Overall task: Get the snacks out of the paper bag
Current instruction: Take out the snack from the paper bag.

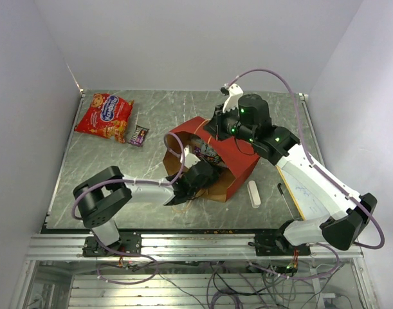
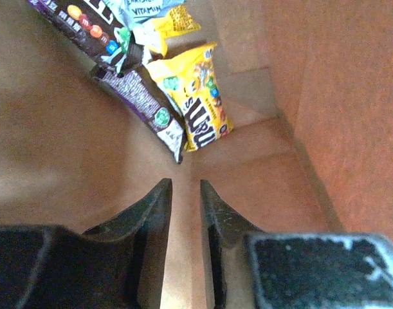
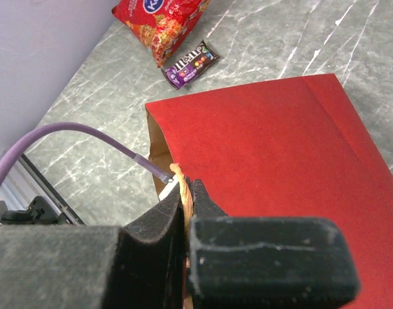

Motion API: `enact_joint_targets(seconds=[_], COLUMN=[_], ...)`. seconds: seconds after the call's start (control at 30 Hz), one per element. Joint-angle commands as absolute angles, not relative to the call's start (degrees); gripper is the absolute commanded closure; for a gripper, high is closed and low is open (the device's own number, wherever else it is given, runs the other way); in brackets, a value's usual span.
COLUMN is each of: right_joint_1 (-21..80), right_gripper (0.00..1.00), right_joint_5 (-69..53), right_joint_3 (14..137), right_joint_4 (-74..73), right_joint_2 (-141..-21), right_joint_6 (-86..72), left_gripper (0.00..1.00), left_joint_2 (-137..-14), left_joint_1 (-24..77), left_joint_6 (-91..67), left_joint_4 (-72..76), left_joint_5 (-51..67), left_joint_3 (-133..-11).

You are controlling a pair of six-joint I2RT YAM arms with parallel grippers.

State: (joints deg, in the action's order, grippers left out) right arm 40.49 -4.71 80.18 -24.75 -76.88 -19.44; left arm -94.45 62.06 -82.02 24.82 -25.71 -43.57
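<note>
Task partly done: chip bag (image 1: 105,116) & one purple candy pack (image 1: 139,134) lay on counter (image 1: 183,106), yellow pack (image 2: 196,103) etc. inside paper bag (image 1: 233,153); left gripper (image 2: 184,184) slightly parted, empty, w/in bag; right gripper (image 3: 186,185) pinched handle (image 3: 177,170).

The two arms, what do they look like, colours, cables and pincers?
Both the left arm and right arm have white links with black joint housings. Green lights glow on the right one's joints. A lilac cable loops loosely along each. The left pincer and right pincer have matt black, tapered fingers.
</note>
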Motion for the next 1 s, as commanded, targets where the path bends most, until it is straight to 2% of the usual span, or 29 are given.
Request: enact_joint_targets(seconds=[0.0, 0.1, 0.3, 0.43, 0.67, 0.97], right_joint_1=[40.3, 40.4, 40.3, 40.3, 40.4, 40.4], right_gripper=[1.0, 1.0, 1.0, 1.0, 1.0, 1.0], right_joint_5=[-3.6, -3.6, -4.0, -5.0, -8.3, -11.2], right_joint_3=[83.1, 83.9, 84.9, 85.0, 85.2, 86.8], right_joint_4=[-25.9, -26.8, -28.2, -28.8, -29.3, -31.5], right_joint_2=[-77.0, -77.1, -77.1, -76.8, -76.5, -75.5], right_joint_6=[-19.5, -19.1, -18.4, -18.3, -19.3, -19.3], left_gripper=[0.64, 0.58, 0.51, 0.5, 0.5, 0.39], left_joint_2=[-98.9, -101.5, -103.2, -105.7, -109.7, -116.0], left_joint_1=[62.7, 63.4, 63.2, 62.5, 60.1, 57.4], left_joint_6=[-90.7, -97.0, -102.7, -107.1, -111.8, -117.9], left_joint_4=[15.0, 5.6, -1.9, -6.3, -8.3, -10.2], left_joint_5=[-33.2, -35.3, -40.7, -42.4, -45.7, -48.8], left_joint_3=[-50.1, -54.7, -56.7, -59.5, -63.4, -70.2])
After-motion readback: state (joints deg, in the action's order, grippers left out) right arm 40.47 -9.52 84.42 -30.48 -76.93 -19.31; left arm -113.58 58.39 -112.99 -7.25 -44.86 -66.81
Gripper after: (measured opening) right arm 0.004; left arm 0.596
